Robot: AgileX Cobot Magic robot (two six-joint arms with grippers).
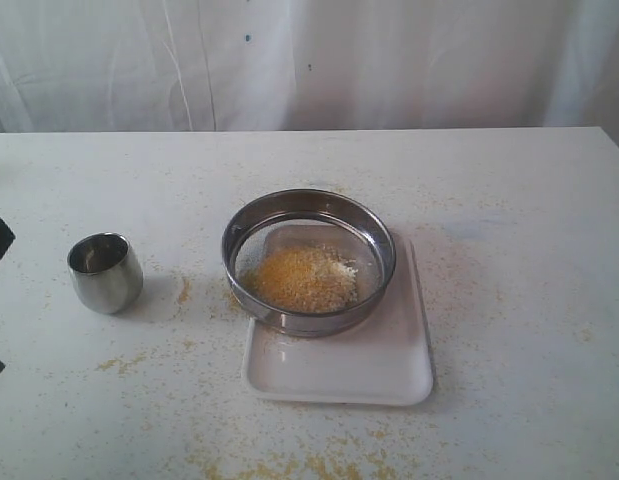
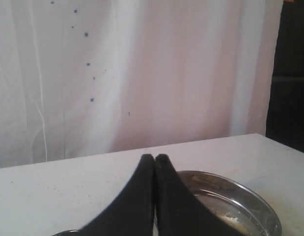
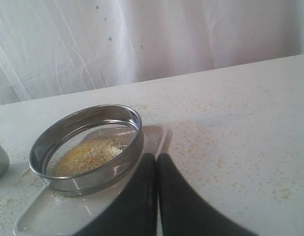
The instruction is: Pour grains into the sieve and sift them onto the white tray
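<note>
Left fingers [image 2: 155,164]: pressed together tip to tip, nothing between them. Right fingers [image 3: 157,164]: same, closed and empty. Both sit above the counter [image 1: 519,250], touching nothing.

The grains [image 1: 301,278] are a loose yellow-beige heap on the mesh inside the sieve [image 1: 309,322], toward its near side, with a paler whitish patch at the heap's right edge. The rest of the mesh is bare and the tray shows through it.

The sieve sits flat on the white tray [image 1: 339,370], on the tray's far-left part. Its rim overhangs the tray's left edge. The tray's near strip and right side are uncovered and look clean; I can't tell whether any grain lies under the mesh.

From my right wrist I see the sieve [image 3: 88,147] with the heap [image 3: 90,152] inside, and a tray corner [image 3: 43,219] just ahead of the fingers. From my left wrist part of the sieve's rim [image 2: 260,209] and inside shows, just beyond the fingertips, and a bit of the cup's rim at the bottom edge.

The steel cup [image 1: 105,272] stands upright on the counter left of the sieve, apart from it. I can't make out its contents.

Spilled grains [image 1: 319,467] are scattered over the counter: thickest along the near edge, plus a small smear between cup and sieve and a light dusting right of the tray.

A white curtain [image 1: 389,60] hangs behind the counter.
</note>
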